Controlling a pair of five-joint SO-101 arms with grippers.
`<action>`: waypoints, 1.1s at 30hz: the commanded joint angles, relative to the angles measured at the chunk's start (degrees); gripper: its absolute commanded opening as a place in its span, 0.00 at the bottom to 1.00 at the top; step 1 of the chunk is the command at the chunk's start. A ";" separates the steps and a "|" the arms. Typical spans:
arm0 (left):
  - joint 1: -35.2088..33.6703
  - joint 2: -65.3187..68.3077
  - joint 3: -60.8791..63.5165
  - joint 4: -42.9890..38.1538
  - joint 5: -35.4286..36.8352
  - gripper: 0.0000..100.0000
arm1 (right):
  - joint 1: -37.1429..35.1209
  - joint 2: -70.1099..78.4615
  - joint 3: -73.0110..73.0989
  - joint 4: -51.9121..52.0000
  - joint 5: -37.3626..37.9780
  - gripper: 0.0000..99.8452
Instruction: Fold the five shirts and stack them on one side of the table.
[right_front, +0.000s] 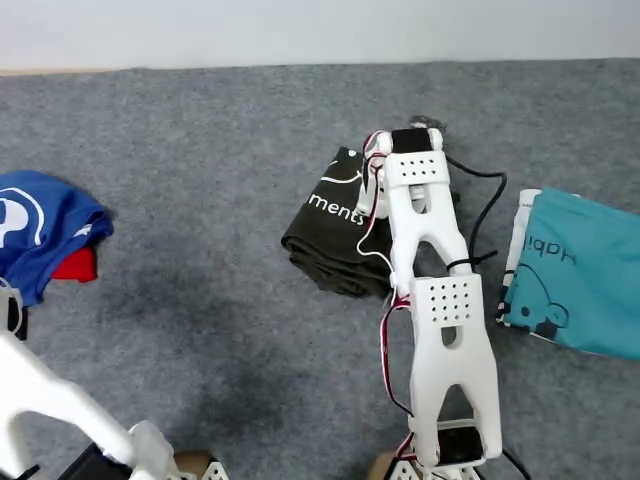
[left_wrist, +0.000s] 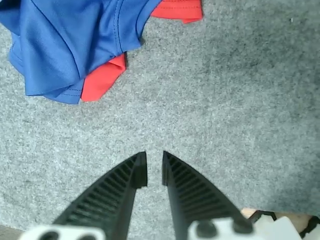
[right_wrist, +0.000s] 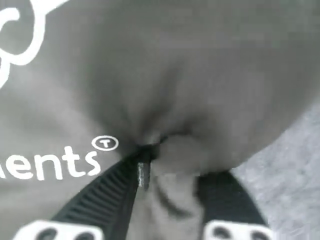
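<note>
Right pincer (right_wrist: 177, 172) is down on the dark olive shirt (right_front: 335, 235), and it's closing. A fold of that dark fabric is bunched up between the two black fingers (right_wrist: 107, 192), puckering right at the tips. White lettering runs across the cloth just beside the gripping point. From the high view, the white right arm (right_front: 445, 300) stretches out over the shirt's near edge. The shirt itself is a compact, folded bundle under and beside the pincer, mid-table.

Off to that pincer's right, well clear of the dark shirt, lies the teal shirt (right_front: 590, 270), spread fairly flat. A white edge of cloth (right_front: 520, 235) peeks out along the side nearest the arm; whether that's a separate shirt is hard to tell.

Over to the left pincer (left_wrist: 155, 170): the ribbed fingers are nearly together, just a thin slit between the tips, and nothing is in them. It hangs over bare grey felt table cover (left_wrist: 240, 100). Ahead of its tips, and apart from them, sits the blue shirt (left_wrist: 65, 45), rumpled, lying on top of the red shirt (left_wrist: 102, 82). Red corners poke out from under the blue hem on the side facing the pincer.
</note>
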 joint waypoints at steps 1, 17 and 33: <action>0.26 -1.32 -0.31 0.00 0.00 0.06 | 0.04 1.80 0.79 2.15 6.77 0.03; 0.26 -1.58 -0.48 0.00 0.00 0.06 | 6.02 -32.57 20.66 2.59 26.81 0.01; 0.35 -1.32 -0.57 -1.76 -0.09 0.06 | 17.71 -56.13 32.09 2.51 36.57 0.01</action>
